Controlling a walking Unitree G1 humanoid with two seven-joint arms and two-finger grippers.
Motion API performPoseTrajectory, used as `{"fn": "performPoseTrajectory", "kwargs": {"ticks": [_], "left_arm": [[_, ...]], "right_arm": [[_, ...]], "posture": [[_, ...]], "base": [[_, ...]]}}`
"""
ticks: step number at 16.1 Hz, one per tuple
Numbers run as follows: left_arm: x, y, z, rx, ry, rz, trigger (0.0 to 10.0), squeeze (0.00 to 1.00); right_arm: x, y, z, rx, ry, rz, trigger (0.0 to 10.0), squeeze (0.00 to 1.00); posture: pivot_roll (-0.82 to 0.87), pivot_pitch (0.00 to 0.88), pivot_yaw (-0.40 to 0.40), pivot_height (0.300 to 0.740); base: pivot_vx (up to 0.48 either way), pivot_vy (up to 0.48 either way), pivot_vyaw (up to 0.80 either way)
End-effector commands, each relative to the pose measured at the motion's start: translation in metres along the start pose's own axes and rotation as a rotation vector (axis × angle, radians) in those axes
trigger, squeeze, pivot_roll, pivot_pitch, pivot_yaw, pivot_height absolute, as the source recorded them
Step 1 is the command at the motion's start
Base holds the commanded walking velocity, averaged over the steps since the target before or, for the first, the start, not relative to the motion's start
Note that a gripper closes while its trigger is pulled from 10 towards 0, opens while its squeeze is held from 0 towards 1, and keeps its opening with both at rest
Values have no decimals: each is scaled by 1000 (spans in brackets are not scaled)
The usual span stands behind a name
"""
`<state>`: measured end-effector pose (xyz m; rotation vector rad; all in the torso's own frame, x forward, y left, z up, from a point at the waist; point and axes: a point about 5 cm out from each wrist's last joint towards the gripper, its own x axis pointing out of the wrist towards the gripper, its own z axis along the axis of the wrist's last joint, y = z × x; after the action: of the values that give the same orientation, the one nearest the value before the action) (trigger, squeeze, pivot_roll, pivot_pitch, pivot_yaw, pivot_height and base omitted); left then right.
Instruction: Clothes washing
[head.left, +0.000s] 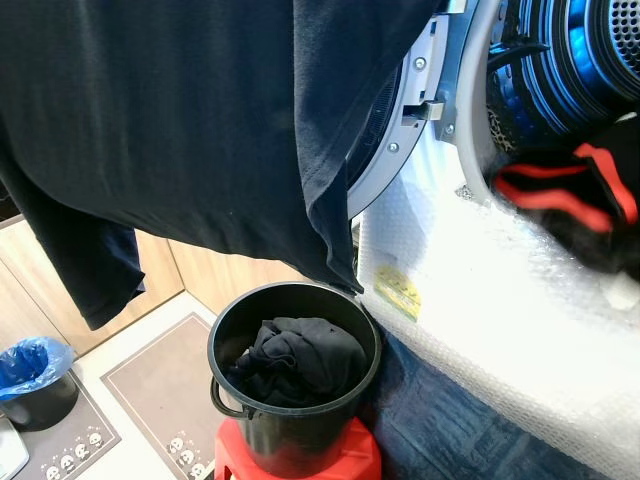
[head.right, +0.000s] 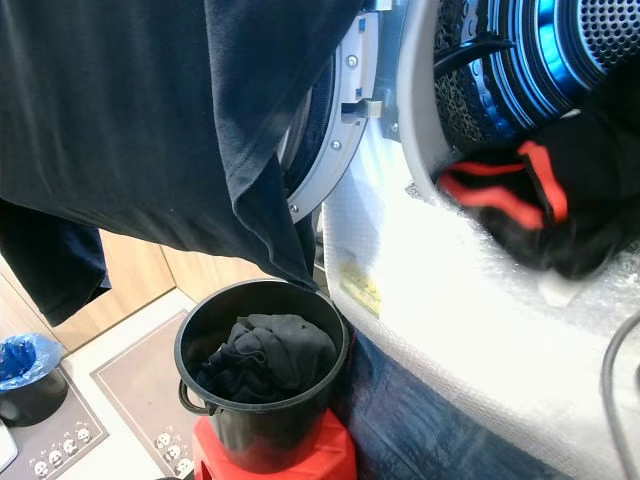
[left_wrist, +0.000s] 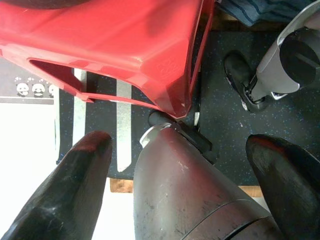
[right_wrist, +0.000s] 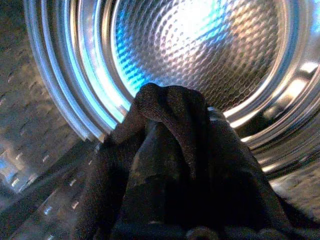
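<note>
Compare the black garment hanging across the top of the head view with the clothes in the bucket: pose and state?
The hanging black garment is spread out and draped, its hem dangling just above the bucket; the clothes in the bucket are bunched into a crumpled heap. The hanging one covers much of the view and part of the washer door; the heap sits low inside the bucket walls. Both are dark fabric.
</note>
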<state>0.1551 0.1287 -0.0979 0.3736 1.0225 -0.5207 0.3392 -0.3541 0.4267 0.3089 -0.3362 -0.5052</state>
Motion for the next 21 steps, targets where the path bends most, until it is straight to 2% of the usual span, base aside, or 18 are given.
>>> {"fn": "performPoseTrajectory", "kwargs": {"ticks": [1, 2, 3, 5, 6, 7, 8, 9, 10, 11, 12, 13, 15, 16, 18, 21], "left_arm": [[-3, -12, -23, -30, 83, -38, 10000, 0], [-3, -12, -23, -33, 83, -39, 10000, 0], [-3, -13, -23, -35, 82, -40, 10000, 0], [-3, -13, -24, -38, 82, -41, 10000, 0], [-3, -13, -24, -39, 83, -40, 10000, 0], [-3, -13, -24, -40, 82, -40, 10000, 0], [-3, -14, -24, -44, 82, -38, 10000, 0], [-3, -14, -24, -45, 83, -38, 10000, 0], [-3, -14, -24, -44, 83, -37, 10000, 0], [-3, -13, -25, -44, 83, -35, 10000, 0], [-3, -13, -25, -43, 84, -35, 10000, 0], [-3, -13, -26, -42, 85, -35, 10000, 0], [-3, -14, -26, -38, 86, -35, 10000, 0], [-3, -14, -26, -38, 86, -35, 10000, 0], [-3, -15, -27, -39, 87, -35, 10000, 0], [-3, -16, -28, -33, 88, -38, 10000, 0]], "right_arm": [[0, -3, 16, -37, -61, -128, 10000, 0], [-1, -7, 26, -58, -131, -228, 10000, 0], [-3, -9, 40, -25, -210, -306, 10000, 0], [-6, -8, 54, 5, -293, -372, 10000, 0], [-7, -6, 57, 1, -305, -367, 10000, 0], [-8, -7, 59, 57, -325, -393, 10000, 0], [-9, -10, 61, 76, -350, -431, 10000, 0], [-9, -8, 62, 65, -353, -419, 10000, 0], [-11, -12, 68, 114, -392, -444, 10000, 0], [-10, -6, 69, 123, -393, -396, 10000, 0], [-10, 5, 66, 56, -406, -368, 10000, 0], [-7, 13, 54, 22, -356, -340, 10000, 0], [0, 30, 18, -109, -225, -273, 10000, 0], [0, 33, 7, -164, -215, -270, 10000, 0], [1, 44, -14, -194, -144, -150, 10000, 0], [1, 36, -40, -231, -30, -127, 10000, 0]], "posture": [[-128, 0, -8, 740], [-130, 0, -8, 740], [-129, 0, -9, 740], [-122, 0, -11, 740], [-122, 0, -11, 740], [-119, 0, -12, 740], [-118, 0, -10, 740], [-118, 0, -10, 740], [-114, 0, -9, 740], [-114, 0, -7, 740], [-113, 0, -6, 740], [-114, 0, -5, 740], [-113, 0, -2, 740], [-113, 0, -3, 740], [-113, 0, -4, 740], [-115, 0, -4, 740]], "base": [[0, 0, 0], [0, 0, 0], [0, 0, 0], [0, 0, 0], [0, 0, 0], [0, 0, 0], [0, 0, 0], [0, 0, 0], [0, 0, 0], [0, 0, 0], [0, 0, 0], [0, 0, 0], [0, 0, 0], [0, 0, 0], [0, 0, 0], [0, 0, 0]]}}
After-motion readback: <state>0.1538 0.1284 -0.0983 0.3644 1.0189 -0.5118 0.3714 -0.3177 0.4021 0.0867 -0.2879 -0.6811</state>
